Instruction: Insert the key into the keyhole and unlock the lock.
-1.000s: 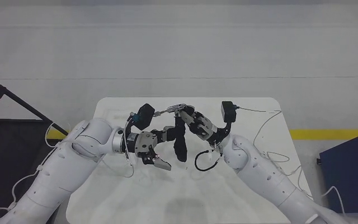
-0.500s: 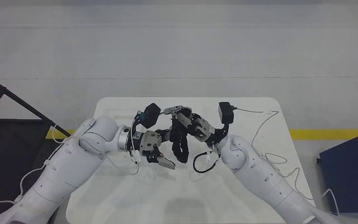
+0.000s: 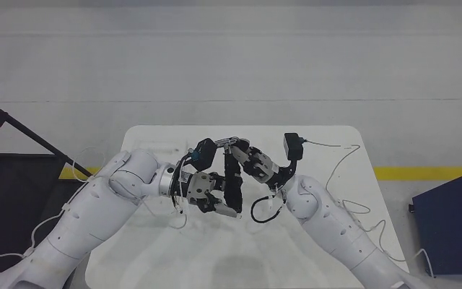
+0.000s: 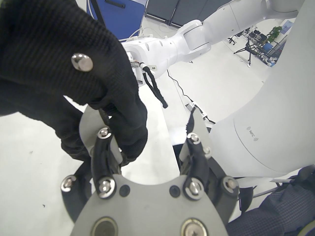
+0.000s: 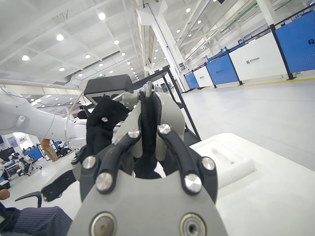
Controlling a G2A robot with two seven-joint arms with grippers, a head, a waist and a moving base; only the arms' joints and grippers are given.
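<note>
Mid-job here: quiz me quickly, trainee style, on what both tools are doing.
1. True or false: the right tool is shut on the black knitted fabric piece.
2. The left tool is: A open; B shut on a key; C shut on a cable.
3. Fill in: the white foam block lies on the white ____.
Key: 1 true; 2 A; 3 table.

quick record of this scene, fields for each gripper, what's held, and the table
right gripper: shut on black fabric item
left gripper: open, black fabric item's hanging end against one finger
metal piece: at right gripper's fingertips; key or lock part, cannot tell
table: white, foam tray on it
</note>
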